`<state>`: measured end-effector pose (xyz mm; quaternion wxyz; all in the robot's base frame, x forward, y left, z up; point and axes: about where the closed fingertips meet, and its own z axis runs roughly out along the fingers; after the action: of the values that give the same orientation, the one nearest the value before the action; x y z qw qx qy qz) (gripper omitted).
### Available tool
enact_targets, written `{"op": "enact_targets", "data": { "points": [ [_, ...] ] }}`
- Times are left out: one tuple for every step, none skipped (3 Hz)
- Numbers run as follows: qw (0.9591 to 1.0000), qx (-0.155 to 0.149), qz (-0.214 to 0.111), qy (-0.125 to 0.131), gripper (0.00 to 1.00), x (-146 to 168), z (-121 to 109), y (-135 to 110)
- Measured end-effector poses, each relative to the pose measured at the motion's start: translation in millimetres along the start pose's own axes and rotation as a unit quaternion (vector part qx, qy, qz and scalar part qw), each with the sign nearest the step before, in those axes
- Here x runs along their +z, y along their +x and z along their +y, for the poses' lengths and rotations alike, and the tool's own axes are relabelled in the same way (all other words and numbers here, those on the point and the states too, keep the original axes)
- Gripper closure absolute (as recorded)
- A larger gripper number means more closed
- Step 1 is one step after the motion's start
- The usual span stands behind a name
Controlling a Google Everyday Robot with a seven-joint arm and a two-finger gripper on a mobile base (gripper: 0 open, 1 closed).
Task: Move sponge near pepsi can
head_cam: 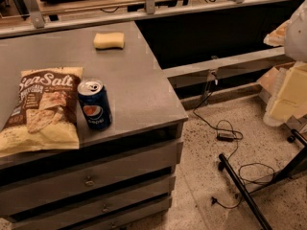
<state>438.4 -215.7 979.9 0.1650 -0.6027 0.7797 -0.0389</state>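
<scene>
Sponge (109, 40) lies far back on grey counter (139, 85), well apart from upright pepsi can (95, 104) beside chip bag (43, 111); gripper (287, 97) at right edge.

One grey table (139, 95) carries three things, one of each kind. One dark blue aluminium Pepsi can (95, 104) stands on it. One large yellow-and-brown Sea Salt chip bag (42, 111) lies just left of the can. One small pale-yellow foam sponge (109, 40) lies well behind the can. Three grey drawer fronts (88, 176) stack below the can. One pale hand (288, 97) hangs far right of the can, off the table.
</scene>
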Motion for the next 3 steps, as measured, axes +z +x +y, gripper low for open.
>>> {"op": "enact_targets", "data": {
  "points": [
    [1.0000,-0.004,-0.006,0.003,0.00,3,-6,-2],
    [0.9979,-0.036,-0.049,0.023,0.00,26,-58,-19],
    [0.9888,-0.095,-0.115,0.008,0.00,96,-144,-85]
  ]
}}
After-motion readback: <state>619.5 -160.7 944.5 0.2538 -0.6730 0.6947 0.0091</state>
